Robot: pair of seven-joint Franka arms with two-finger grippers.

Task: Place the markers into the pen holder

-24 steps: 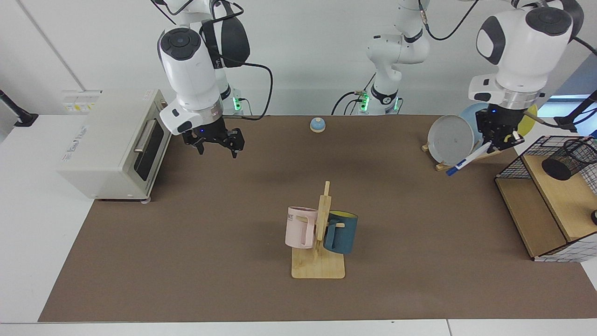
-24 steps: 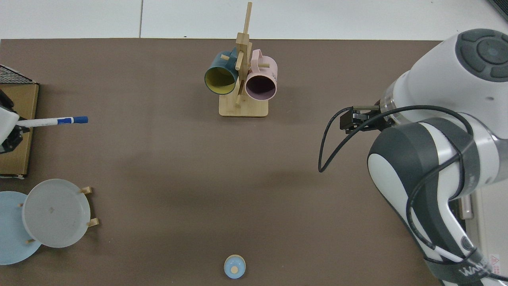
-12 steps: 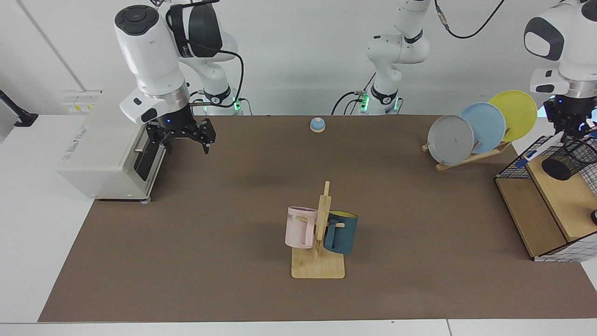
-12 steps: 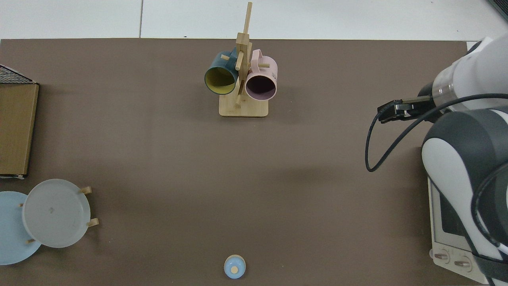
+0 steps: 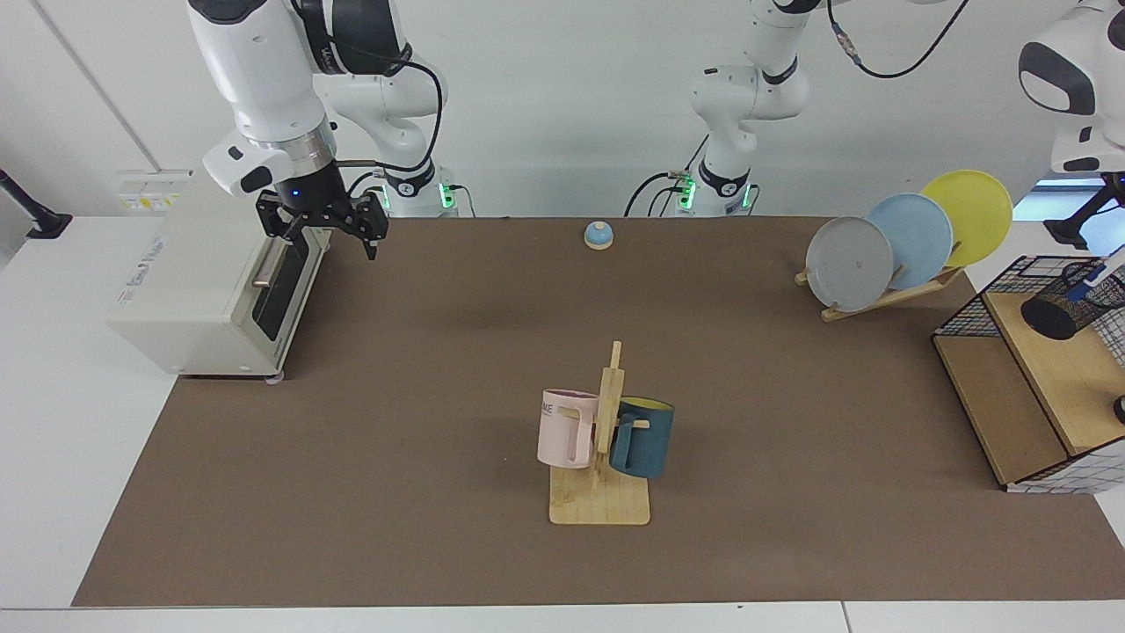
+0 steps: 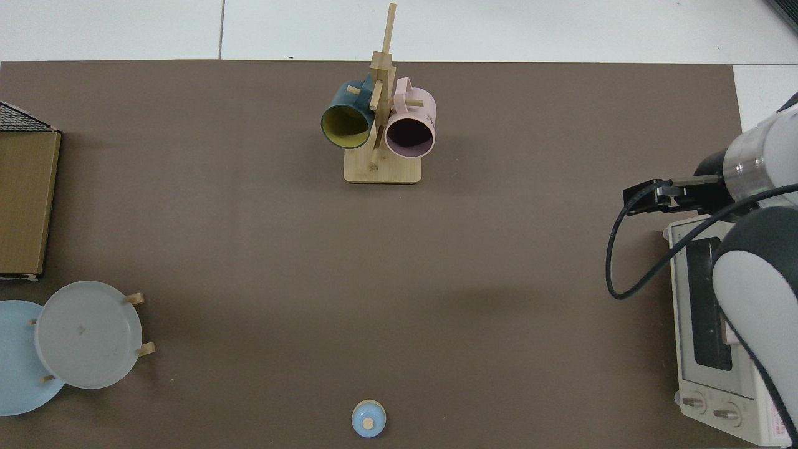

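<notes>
Looking at the far side of the table, I see the marker [image 5: 1099, 273] now sticking out of the pen holder [image 5: 1074, 299], the small black mesh cup that stands upright on the wooden shelf of the wire rack [image 5: 967, 308]. A moment ago the marker was hanging in the air over the plates, held by my left arm, and then it was right at the edge of the rack. Now its blue part pokes into the cup's mouth and the white end points up toward the edge of the picture. My left arm has gone up and to the side, and its claw is out of both views, so I cannot say whether it has let go of the marker or not. I think the marker is in, or almost in, so the job looks close to done. My right gripper [image 5: 322, 227] has moved too. It was over the brown mat before, and now it hangs by the front of the white toaster oven [image 5: 189, 286], up near the oven door. Its fingers are spread wide apart and hold nothing. From the top, I can see it by the oven corner. The mug stand [image 5: 600, 501] with the pink mug [image 5: 564, 428] and the blue mug [image 5: 643, 438] has not moved.
</notes>
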